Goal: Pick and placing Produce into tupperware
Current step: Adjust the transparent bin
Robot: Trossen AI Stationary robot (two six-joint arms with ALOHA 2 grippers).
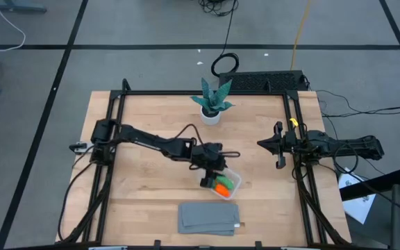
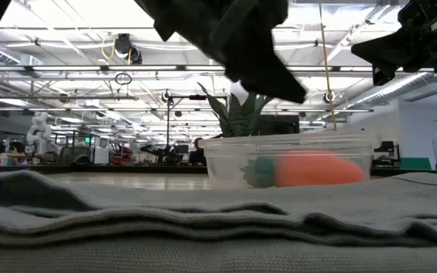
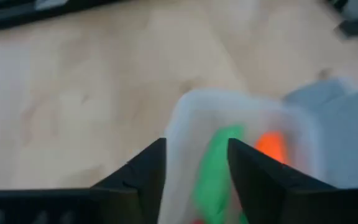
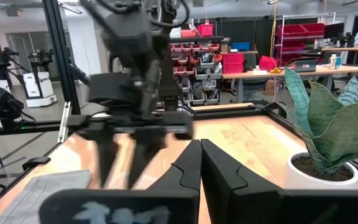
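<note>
The wooden table [image 1: 144, 187] carried a grey folded cloth [image 1: 209, 217] at its near edge and a potted plant [image 1: 212, 101] at the far side. The left claw [image 1: 211, 178] hung over the clear box [image 1: 231, 185], fingers parted and empty. Inside lay the carrot [image 2: 315, 168] and the green piece [image 3: 217, 168]. The right claw [image 1: 278, 147] waited clenched at the right.
</note>
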